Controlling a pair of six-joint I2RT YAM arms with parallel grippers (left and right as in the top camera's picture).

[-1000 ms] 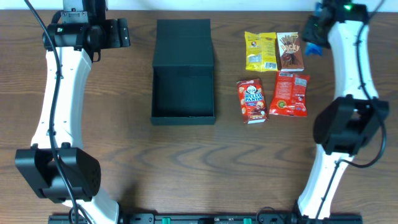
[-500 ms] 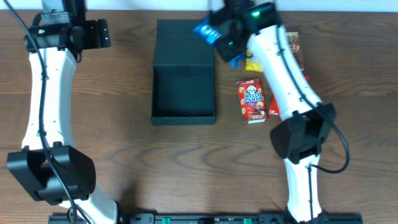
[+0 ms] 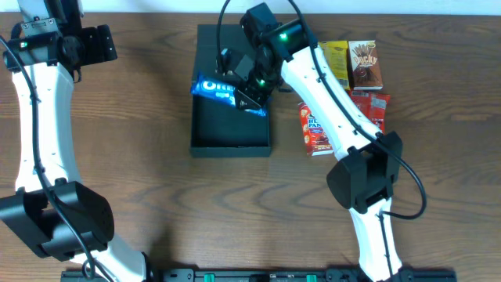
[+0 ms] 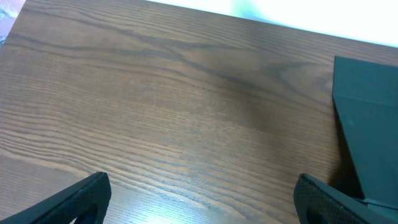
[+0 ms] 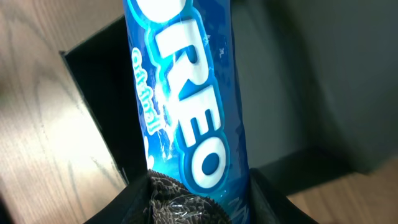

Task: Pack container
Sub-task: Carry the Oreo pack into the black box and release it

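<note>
The container (image 3: 205,141) is a black shallow box with its flap lid open toward the back; it also shows in the right wrist view (image 5: 93,74) and its lid edge in the left wrist view (image 4: 367,124). My right gripper (image 3: 249,88) is shut on a blue Oreo packet (image 3: 227,92), held over the box's open tray; the packet fills the right wrist view (image 5: 183,112). My left gripper (image 3: 98,43) is open and empty at the back left, over bare table (image 4: 199,205).
Right of the box lie a yellow packet (image 3: 334,61), a Pocky box (image 3: 365,64), a red packet (image 3: 371,110) and a Hello Panda box (image 3: 311,129), partly hidden by my right arm.
My right gripper has carried the Oreo packet from the back right leftward, to above the box's tray. The left arm has drifted further left.
</note>
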